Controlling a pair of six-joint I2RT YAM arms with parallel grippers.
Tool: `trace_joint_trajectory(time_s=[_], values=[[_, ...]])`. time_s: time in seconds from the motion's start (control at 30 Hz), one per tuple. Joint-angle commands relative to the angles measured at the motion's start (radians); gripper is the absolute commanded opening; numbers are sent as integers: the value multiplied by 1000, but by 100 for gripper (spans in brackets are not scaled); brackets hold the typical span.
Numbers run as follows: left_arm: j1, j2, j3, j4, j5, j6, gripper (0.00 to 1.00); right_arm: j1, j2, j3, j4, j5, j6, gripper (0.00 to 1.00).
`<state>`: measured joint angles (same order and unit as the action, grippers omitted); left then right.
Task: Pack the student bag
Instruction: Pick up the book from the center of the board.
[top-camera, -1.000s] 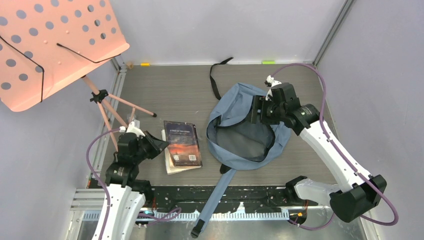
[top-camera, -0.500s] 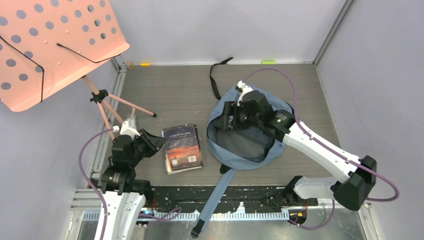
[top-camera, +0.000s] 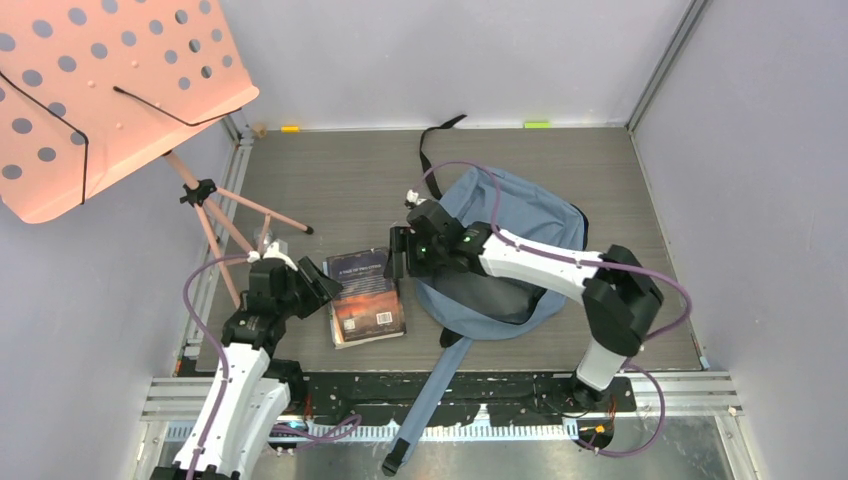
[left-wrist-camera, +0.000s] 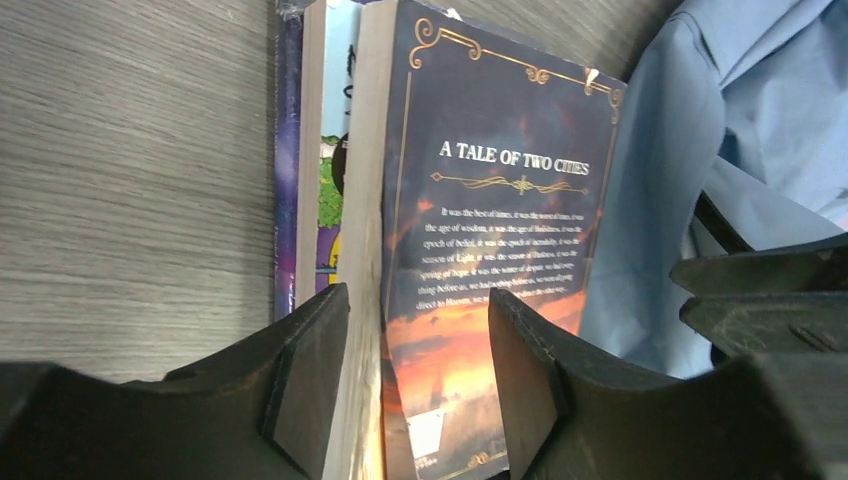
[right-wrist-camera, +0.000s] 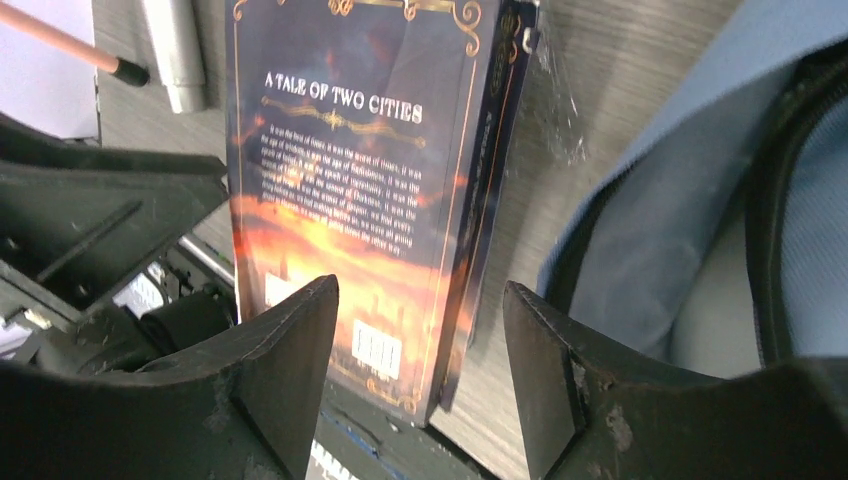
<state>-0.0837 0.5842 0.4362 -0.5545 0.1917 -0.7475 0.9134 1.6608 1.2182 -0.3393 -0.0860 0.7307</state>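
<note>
The grey-blue student bag lies open at mid-table, its dark mouth facing up. It also shows in the left wrist view and the right wrist view. A dark book, "A Tale of Two Cities", tops a small stack left of the bag. My left gripper is open at the stack's left side, and the top book's page edge sits between its jaws. My right gripper is open over the book's right edge, between book and bag.
A pink perforated music stand with tripod legs fills the far left. A long blue bag strap trails over the near edge. A black strap lies behind the bag. Lower books lie under the top one.
My right arm has swung left from over the middle of the bag to the book's right edge. My left gripper has moved slightly down beside the stack.
</note>
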Motion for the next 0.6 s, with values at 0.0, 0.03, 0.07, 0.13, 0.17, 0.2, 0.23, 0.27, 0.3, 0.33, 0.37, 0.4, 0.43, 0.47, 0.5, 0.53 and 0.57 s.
trace_joint_trajectory(time_s=[0.0,0.03,0.07,0.13,0.17,0.2,0.23,0.27,0.3,0.33,0.37,0.4,0.43,0.47,0.5,0.53,0.57], values=[[1,14,-41,117,5,8,54,-1,81,99,63,-17,11,66],[1,17,-50,125,4,7,53,-1,107,112,63,-18,11,64],[0,20,-57,131,0,7,53,-1,120,118,63,-18,10,64],[1,28,-68,137,-2,8,52,0,154,132,63,-21,9,63],[1,34,-72,140,-2,8,52,0,174,140,64,-27,10,62],[1,39,-75,142,-2,10,51,-1,192,143,68,-38,10,62],[1,46,-77,142,-2,12,51,-1,203,146,73,-42,12,61],[1,52,-78,142,-4,14,51,-1,215,148,74,-48,14,61],[1,57,-79,143,-6,16,50,-1,221,151,77,-53,14,60],[1,64,-80,143,-6,17,50,-1,233,154,80,-66,15,60],[1,69,-80,143,-6,17,49,-1,238,154,88,-75,16,59],[1,73,-81,143,-8,19,48,-1,247,154,94,-92,17,59],[1,76,-82,142,-9,19,47,-1,252,155,106,-100,21,59],[1,78,-83,142,-10,19,45,-1,262,155,111,-117,22,58],[1,79,-86,142,-11,19,43,0,268,161,117,-127,23,58],[1,80,-89,143,-11,19,41,0,281,163,119,-153,25,58],[0,79,-92,143,-11,19,39,-1,287,169,127,-166,29,58]])
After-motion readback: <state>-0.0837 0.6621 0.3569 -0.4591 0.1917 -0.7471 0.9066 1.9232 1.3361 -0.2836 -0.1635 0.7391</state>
